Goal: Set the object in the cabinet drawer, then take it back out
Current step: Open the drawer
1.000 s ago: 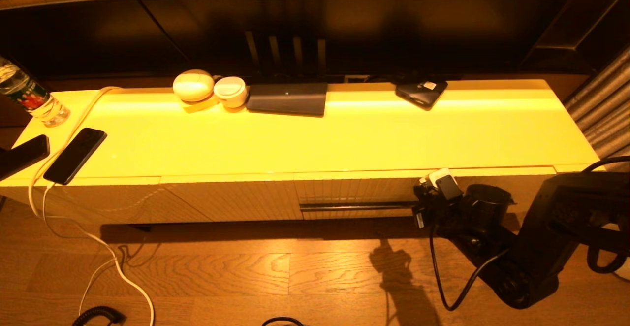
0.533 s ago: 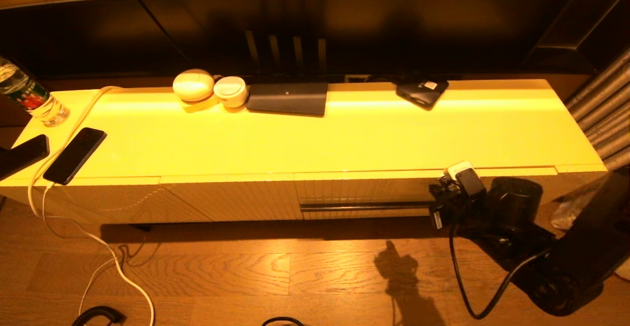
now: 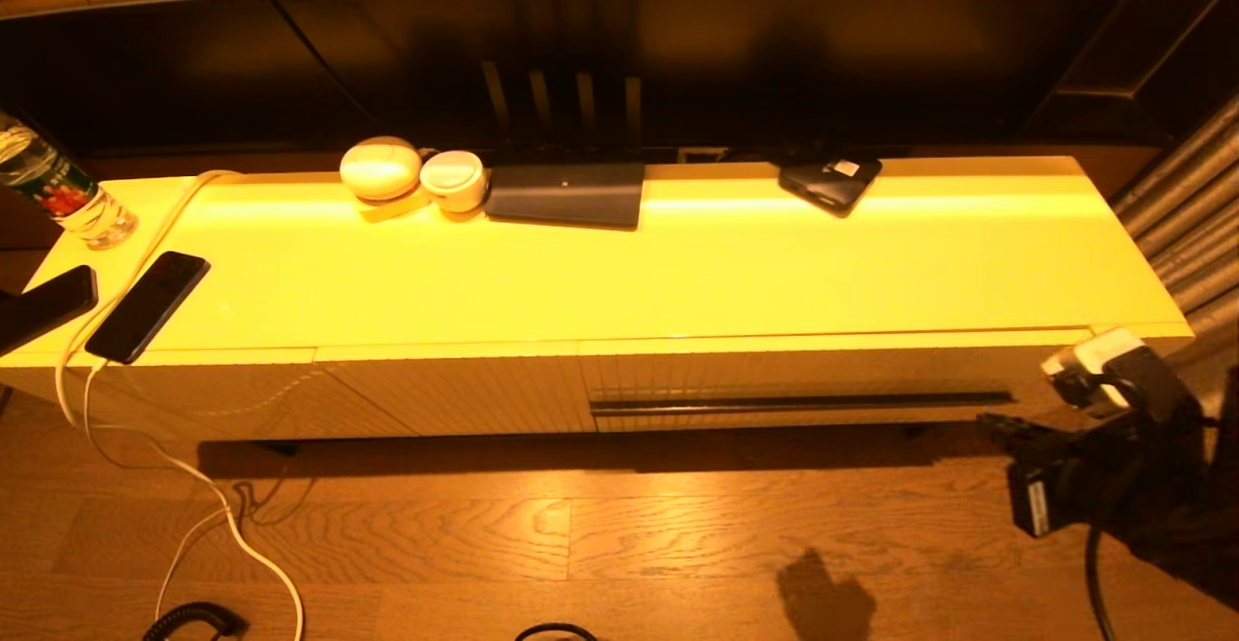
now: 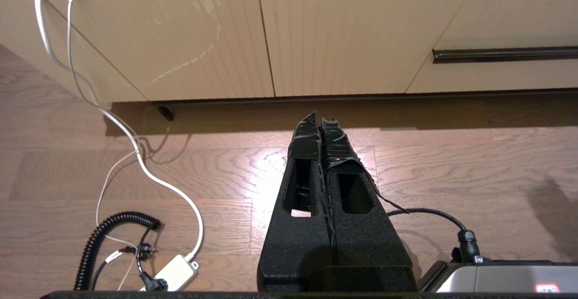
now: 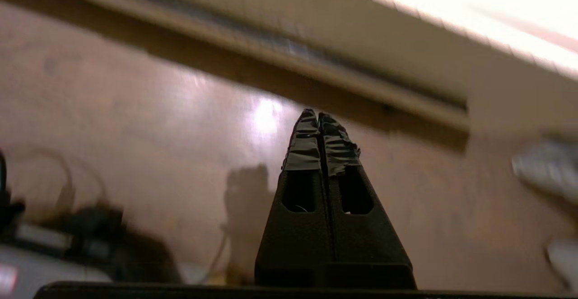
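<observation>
The cabinet drawer (image 3: 803,380), shut under the surface's front edge toward its right end, looks rigid and likely slides easily if hooked at its long dark handle slot (image 3: 801,401), while both the right gripper (image 5: 318,118) and parked left gripper (image 4: 318,120) hang pinched together, empty

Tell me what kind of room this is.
Most likely a home living room: a long low glossy media cabinet with ribbed fronts stands on a wood plank floor, below a dark TV screen, with phones charging and a water bottle on top.
</observation>
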Robot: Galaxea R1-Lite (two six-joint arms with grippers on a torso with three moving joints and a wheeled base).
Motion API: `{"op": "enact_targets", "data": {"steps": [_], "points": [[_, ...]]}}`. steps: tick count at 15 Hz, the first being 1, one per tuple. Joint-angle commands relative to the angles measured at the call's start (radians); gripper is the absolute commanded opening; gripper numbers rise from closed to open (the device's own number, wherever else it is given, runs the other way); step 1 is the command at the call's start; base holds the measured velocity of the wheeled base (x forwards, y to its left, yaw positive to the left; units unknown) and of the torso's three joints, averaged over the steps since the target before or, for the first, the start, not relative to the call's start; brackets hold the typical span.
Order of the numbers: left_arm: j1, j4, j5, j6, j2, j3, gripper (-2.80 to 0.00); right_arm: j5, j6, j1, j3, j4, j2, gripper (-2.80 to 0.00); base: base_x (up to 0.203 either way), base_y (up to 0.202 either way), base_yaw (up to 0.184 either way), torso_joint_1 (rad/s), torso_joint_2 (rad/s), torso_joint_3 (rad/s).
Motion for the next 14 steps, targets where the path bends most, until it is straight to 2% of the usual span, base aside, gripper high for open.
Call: {"op": "enact_targets", "data": {"steps": [1, 2, 4, 8, 12, 14], "points": [[0.000, -0.001, 0.000, 0.000, 0.000, 0.002, -2.80, -0.001, 0.014, -0.062, 0.023, 0.348, -0.284, -2.80, 0.000, 0.000, 0.000, 0.000, 0.00, 0.000], [0.000, -0.001, 0.000, 0.000, 0.000, 0.002, -2.80, 0.000, 0.020, -0.083, 0.031, 0.427, -0.325, -2.80, 0.000, 0.000, 0.000, 0.000, 0.00, 0.000], [0.000, -0.001, 0.000, 0.000, 0.000, 0.002, -2.80, 0.005, 0.016, -0.093, 0.051, 0.493, -0.389, -2.80, 0.000, 0.000, 0.000, 0.000, 0.00, 0.000], [0.000, -0.001, 0.000, 0.000, 0.000, 0.002, -2.80, 0.040, -0.004, -0.107, 0.051, 0.560, -0.517, -2.80, 0.000, 0.000, 0.000, 0.000, 0.00, 0.000], [0.000, -0.001, 0.000, 0.000, 0.000, 0.003, -2.80, 0.058, 0.007, -0.170, 0.059, 0.617, -0.537, -2.80, 0.000, 0.000, 0.000, 0.000, 0.00, 0.000], [0.000, -0.001, 0.000, 0.000, 0.000, 0.002, -2.80, 0.060, 0.009, -0.173, 0.060, 0.617, -0.512, -2.80, 0.000, 0.000, 0.000, 0.000, 0.00, 0.000]]}}
